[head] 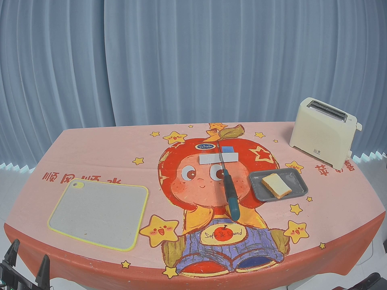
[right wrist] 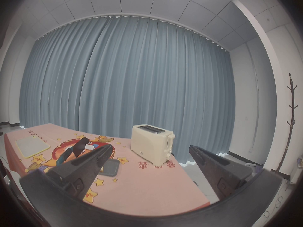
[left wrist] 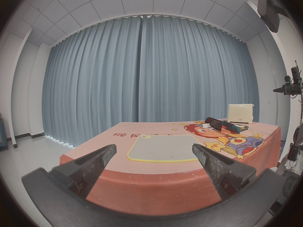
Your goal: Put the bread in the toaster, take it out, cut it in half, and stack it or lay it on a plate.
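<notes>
Fingers (left wrist: 91,164) of the left gripper (left wrist: 153,148) are spread wide w/ nothing between them. The right gripper (right wrist: 150,148) is the same, wide apart and empty. Both sit off the desk's (head: 342,210) near edge. Bread slice (head: 276,185) lies flat in the grey tray (head: 297,181), right of centre, w/ the toaster (head: 322,130) at far right, just beyond it. Risks, as I judge: the slice is thin and flat (little to pinch), so the fingers may shove it or drag the tray. The slot looks narrow, so a tilted slice could catch on its rim. Knife (head: 230,190), just left of the tray, could get knocked.
</notes>
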You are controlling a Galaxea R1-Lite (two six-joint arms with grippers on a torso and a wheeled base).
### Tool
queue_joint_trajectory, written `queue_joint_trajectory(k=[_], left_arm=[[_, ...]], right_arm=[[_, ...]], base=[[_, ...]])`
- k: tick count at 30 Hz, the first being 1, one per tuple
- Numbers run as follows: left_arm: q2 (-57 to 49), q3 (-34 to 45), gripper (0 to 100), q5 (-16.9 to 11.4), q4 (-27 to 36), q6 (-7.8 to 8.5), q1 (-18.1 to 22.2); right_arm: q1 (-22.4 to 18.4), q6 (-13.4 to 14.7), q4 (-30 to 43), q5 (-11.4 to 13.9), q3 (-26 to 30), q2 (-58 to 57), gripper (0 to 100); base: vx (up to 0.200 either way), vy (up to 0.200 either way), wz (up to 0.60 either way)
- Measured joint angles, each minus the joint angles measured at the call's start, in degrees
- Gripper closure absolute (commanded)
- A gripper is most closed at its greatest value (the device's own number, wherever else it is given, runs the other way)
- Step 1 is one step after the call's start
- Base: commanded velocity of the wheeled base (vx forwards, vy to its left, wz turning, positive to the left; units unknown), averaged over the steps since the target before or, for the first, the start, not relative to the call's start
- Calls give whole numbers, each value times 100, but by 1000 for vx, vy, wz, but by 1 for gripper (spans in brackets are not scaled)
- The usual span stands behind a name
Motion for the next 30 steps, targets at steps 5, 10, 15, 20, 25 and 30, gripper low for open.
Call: queue_joint_trajectory(k=[5, 10, 15, 20, 25, 30], left_arm=[[0, 0, 0, 2, 0, 0, 0], [0, 0, 0, 2, 1, 0, 0], [0, 0, 0, 2, 0, 0, 0], [0, 0, 0, 2, 0, 0, 0], [0, 0, 0, 2, 0, 0, 0], [0, 0, 0, 0, 0, 0, 0]], right_arm=[[-2, 2, 931, 0, -263, -295, 0], [-7, 2, 1368, 0, -495, -560, 0], [-16, 2, 1647, -4, -567, -724, 0], [-63, 2, 1882, -15, -611, -801, 0], [-96, 2, 1992, -102, -611, -855, 0], [-165, 2, 2002, -110, -553, -901, 0]], base=[[0, 0, 0], [0, 0, 0], [0, 0, 0], [0, 0, 0], [0, 0, 0], [0, 0, 0]])
